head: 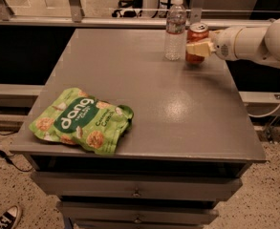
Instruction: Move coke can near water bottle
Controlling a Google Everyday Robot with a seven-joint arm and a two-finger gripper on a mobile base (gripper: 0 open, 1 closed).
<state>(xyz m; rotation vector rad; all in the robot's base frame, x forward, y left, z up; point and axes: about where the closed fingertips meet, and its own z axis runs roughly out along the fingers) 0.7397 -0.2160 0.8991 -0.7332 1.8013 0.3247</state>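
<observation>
The coke can point(196, 38), red with a silver top, stands upright at the far right of the grey table point(144, 94), just to the right of the water bottle point(175, 28). The bottle is clear with a white cap and stands upright. My gripper point(197, 48) reaches in from the right on a white arm point(254, 42). Its pale fingers point(199, 49) are shut around the middle of the can. The can's lower edge is at the table surface.
A green "dang" snack bag point(82, 120) lies flat at the front left of the table. A railing point(106, 20) runs behind the table's far edge. Drawers point(137, 192) sit under the tabletop. A shoe point(3, 218) is on the floor at the lower left.
</observation>
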